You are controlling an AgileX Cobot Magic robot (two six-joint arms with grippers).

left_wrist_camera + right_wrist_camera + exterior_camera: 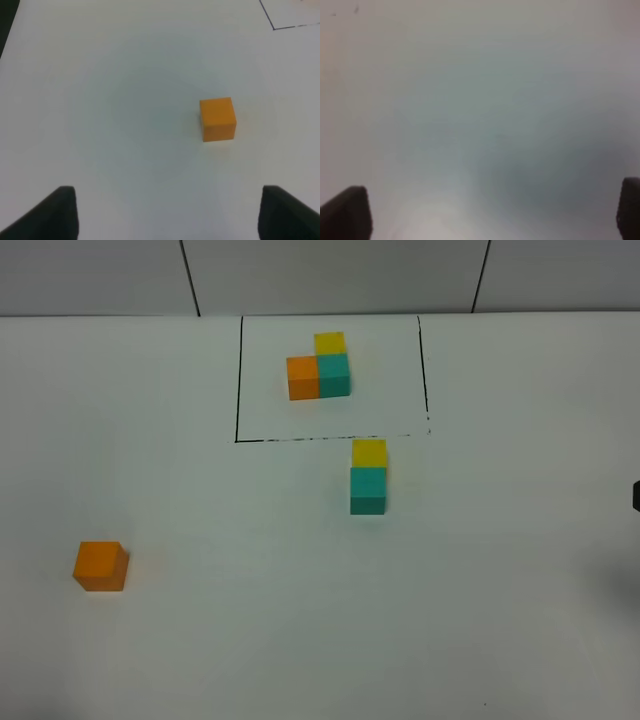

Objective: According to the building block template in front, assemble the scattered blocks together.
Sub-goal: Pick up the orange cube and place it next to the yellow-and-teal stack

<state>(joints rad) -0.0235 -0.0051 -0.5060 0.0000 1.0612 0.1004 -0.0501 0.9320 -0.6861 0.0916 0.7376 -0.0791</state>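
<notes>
Alone at eight o'clock sits the orange cube (101, 565); yellow cube (369, 452) and teal cube (368, 490) touch, aligned twelve-to-six. Left hand (170, 212) part open and right hand (490, 215) spread wide, both empty.

The left pincer (167, 215) and right pincer (487, 212) are edge-cropped; the right wrist view is blurred.

Orange cube (100, 565) isolated on table (250, 640); yellow-teal pair (368, 477) well apart.

Matt, smooth orange cube (100, 565) on a smooth, matt white table (200, 660)
</notes>
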